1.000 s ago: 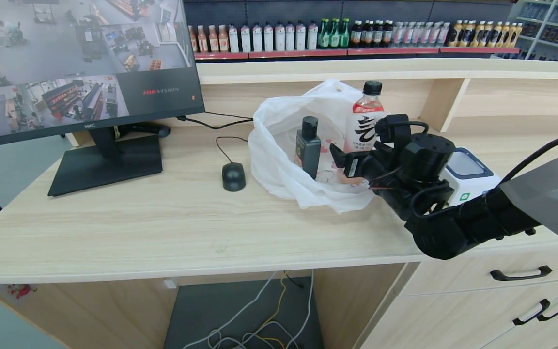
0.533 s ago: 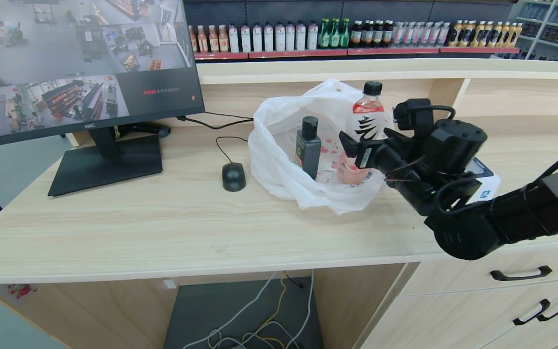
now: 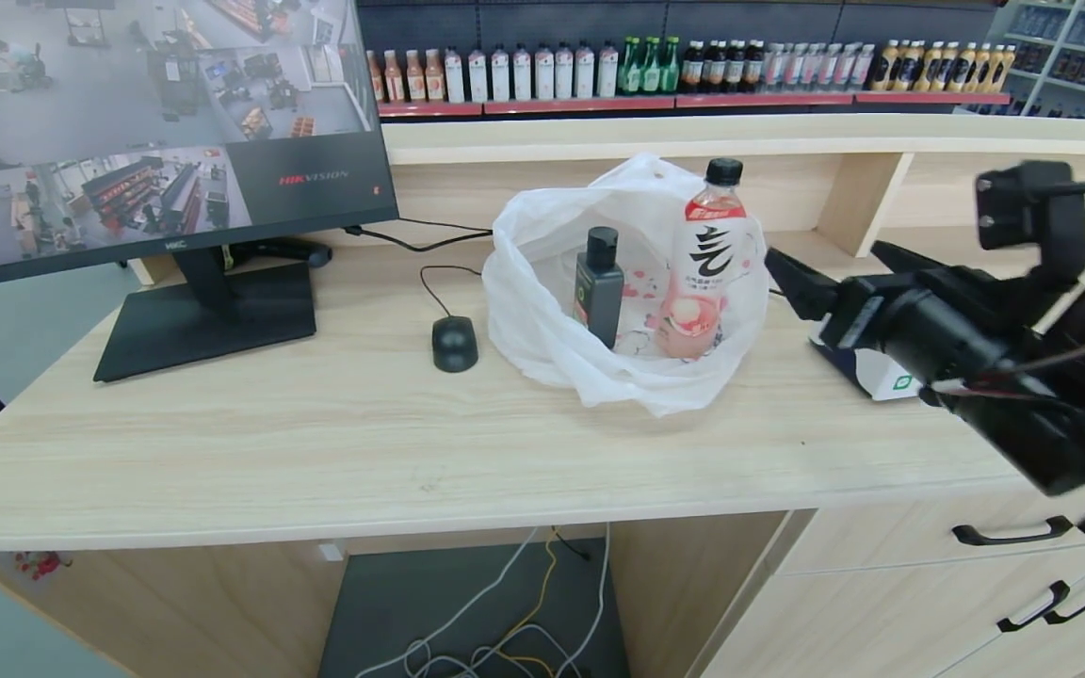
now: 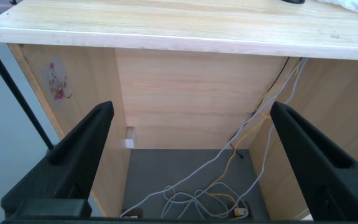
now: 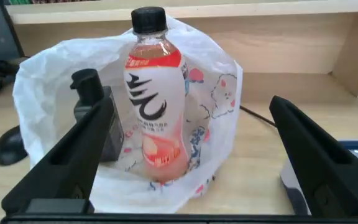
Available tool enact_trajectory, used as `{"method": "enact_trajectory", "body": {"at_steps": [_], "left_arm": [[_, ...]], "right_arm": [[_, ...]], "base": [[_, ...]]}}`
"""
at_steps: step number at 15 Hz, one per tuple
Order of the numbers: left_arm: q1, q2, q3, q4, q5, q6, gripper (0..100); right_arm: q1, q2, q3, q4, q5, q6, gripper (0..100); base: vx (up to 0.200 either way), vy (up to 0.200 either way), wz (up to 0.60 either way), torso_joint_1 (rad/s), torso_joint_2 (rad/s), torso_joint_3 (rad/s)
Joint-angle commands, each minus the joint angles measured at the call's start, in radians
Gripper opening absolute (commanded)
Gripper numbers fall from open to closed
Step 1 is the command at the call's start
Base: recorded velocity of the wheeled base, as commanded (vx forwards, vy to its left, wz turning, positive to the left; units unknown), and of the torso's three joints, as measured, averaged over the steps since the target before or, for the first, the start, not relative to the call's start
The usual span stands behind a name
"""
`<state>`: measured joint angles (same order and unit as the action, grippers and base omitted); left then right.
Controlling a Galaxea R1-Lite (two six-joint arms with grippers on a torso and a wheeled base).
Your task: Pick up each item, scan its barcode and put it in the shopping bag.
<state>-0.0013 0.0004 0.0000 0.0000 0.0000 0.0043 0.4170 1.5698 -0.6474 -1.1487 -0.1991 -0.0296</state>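
Right fingers (image 3: pixel 792 281) are spread apart and empty, just beside the shopping bag (image 3: pixel 542 330) and over the scanner (image 3: pixel 882 381). Left fingers (image 4: pixel 82 146) gape empty below the front edge of the surface (image 3: pixel 316 424). Inside the bag, toward the right side, the pink drink bottle (image 3: pixel 704 264) stands upright beside a dark bottle (image 3: pixel 599 282).

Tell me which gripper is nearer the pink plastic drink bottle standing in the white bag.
Right. The right gripper, open, sits just beside the white plastic bag, facing the pink drink bottle. The left gripper hangs open below the wooden counter's front edge.
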Motion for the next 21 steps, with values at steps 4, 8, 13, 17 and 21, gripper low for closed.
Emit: {"method": "enact_trajectory", "body": {"at_steps": [4,8,13,17,21], "left_arm": [[0.0,0.0,0.0,0.0,0.0,0.0,100],[0.0,0.0,0.0,0.0,0.0,0.003,100],[0.0,0.0,0.0,0.0,0.0,0.002,100],[0.0,0.0,0.0,0.0,0.0,0.0,100],[0.0,0.0,0.0,0.0,0.0,0.0,100]], "right_arm": [[0.002,-0.622,0.603,0.038,0.003,0.003,100],[0.019,-0.961,0.646,0.468,0.012,0.017,100],[0.046,-1.446,0.638,1.112,0.029,0.002,100],[-0.193,-1.363,0.634,1.124,-0.019,0.045,100],[-0.376,-1.415,0.634,1.123,-0.019,0.025,100]], "base": [[0.0,0.0,0.0,0.0,0.0,0.0],[0.0,0.0,0.0,0.0,0.0,0.0],[0.0,0.0,0.0,0.0,0.0,0.0],[0.0,0.0,0.0,0.0,0.0,0.0],[0.0,0.0,0.0,0.0,0.0,0.0]]}}
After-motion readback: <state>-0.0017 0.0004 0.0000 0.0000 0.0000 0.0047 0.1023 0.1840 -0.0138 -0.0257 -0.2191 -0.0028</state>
